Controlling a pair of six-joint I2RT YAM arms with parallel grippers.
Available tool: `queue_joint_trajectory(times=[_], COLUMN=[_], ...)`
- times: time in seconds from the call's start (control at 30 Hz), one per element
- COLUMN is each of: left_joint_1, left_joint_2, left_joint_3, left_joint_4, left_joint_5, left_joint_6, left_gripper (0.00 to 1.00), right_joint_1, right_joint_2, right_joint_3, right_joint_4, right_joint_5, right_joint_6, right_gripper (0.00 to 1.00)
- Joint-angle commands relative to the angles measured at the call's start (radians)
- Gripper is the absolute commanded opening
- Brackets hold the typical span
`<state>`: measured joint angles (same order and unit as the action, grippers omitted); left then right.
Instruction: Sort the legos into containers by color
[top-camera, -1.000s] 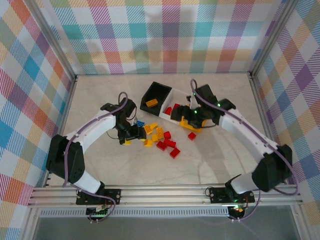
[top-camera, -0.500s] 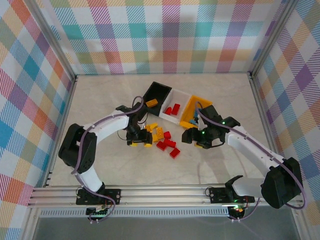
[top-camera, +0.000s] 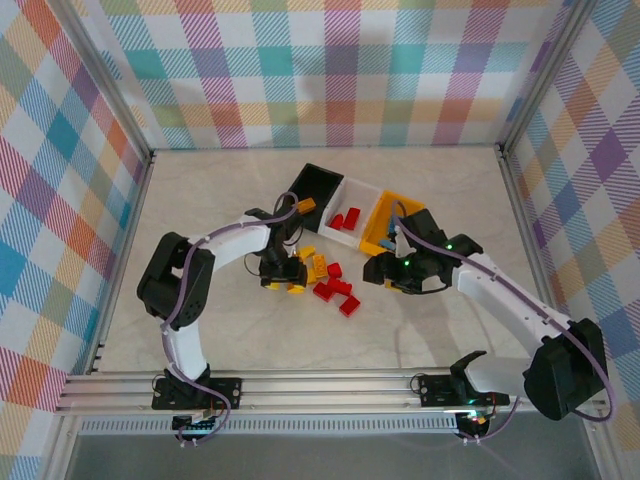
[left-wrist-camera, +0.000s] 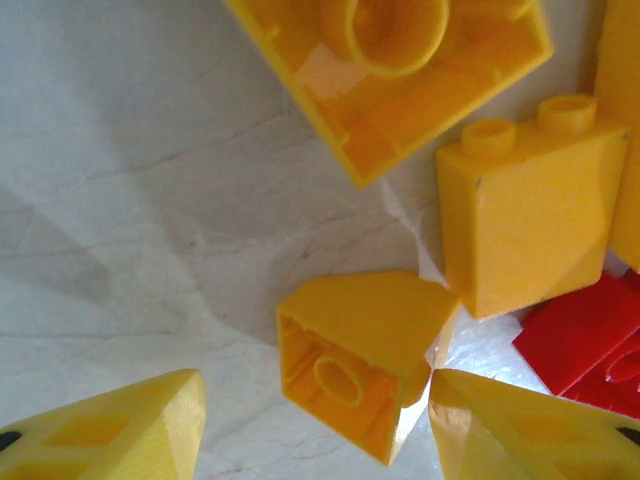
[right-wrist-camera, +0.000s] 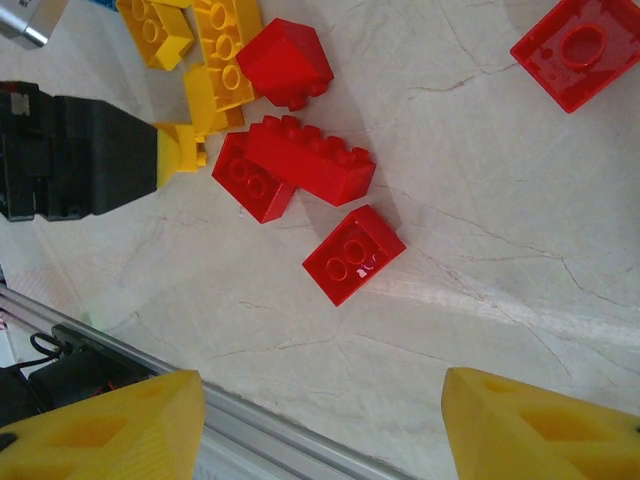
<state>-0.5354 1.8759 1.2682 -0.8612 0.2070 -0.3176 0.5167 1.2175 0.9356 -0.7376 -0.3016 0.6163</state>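
My left gripper (left-wrist-camera: 315, 400) stands open on the table with a small yellow lego (left-wrist-camera: 360, 350) lying on its side between the fingers. The right finger (left-wrist-camera: 520, 430) is almost against it and the left one stands apart. In the top view the left gripper (top-camera: 283, 277) sits at the left edge of the loose yellow legos (top-camera: 315, 265). My right gripper (right-wrist-camera: 322, 385) is open and empty above bare table, with a red lego (right-wrist-camera: 353, 253) ahead of it. The right gripper (top-camera: 385, 274) hangs in front of the yellow container (top-camera: 395, 197). The white container (top-camera: 365, 190) and the black container (top-camera: 312, 178) adjoin it.
Red legos (top-camera: 340, 292) lie between the two grippers, and another red one (right-wrist-camera: 578, 50) lies upside down apart from them. More yellow legos (left-wrist-camera: 525, 210) crowd close to the left gripper. The metal rail (right-wrist-camera: 280, 440) marks the near table edge.
The left gripper slid right into the yellow legos and narrowed around one. The right gripper swung from over the containers to lower over the table by the red legos, its jaws narrowing too.
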Motion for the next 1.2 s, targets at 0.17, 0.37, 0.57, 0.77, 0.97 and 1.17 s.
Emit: queue_joint_trajectory(times=[0.17, 0.37, 0.57, 0.77, 0.97, 1.17], left_joint_1=[-0.021, -0.033, -0.036, -0.036, -0.034, 0.002], left_joint_2=[0.063, 0.057, 0.052, 0.022, -0.017, -0.041], left_joint_3=[0.033, -0.014, -0.032, -0.046, 0.0, 0.099], left_joint_4=[0.006, 0.036, 0.049, 0.046, -0.003, -0.056], left_joint_5=[0.011, 0.022, 0.033, 0.034, 0.026, 0.039], left_joint_6=[0.016, -0.006, -0.034, -0.064, -0.079, -0.09], left_gripper=[0.58, 0.54, 0.49, 0.44, 0.43, 0.43], right_joint_1=[-0.004, -0.007, -0.004, -0.004, -0.005, -0.006], right_joint_2=[-0.018, 0.002, 0.02, 0.037, 0.036, 0.019], right_joint_3=[-0.025, 0.011, 0.008, 0.018, 0.023, 0.022], right_joint_4=[0.027, 0.016, 0.042, 0.05, 0.045, 0.023], right_joint_5=[-0.014, 0.006, -0.013, -0.012, -0.01, 0.002], right_joint_6=[0.05, 0.021, 0.03, 0.016, 0.005, -0.007], right_gripper=[0.64, 0.64, 0.64, 0.64, 0.65, 0.65])
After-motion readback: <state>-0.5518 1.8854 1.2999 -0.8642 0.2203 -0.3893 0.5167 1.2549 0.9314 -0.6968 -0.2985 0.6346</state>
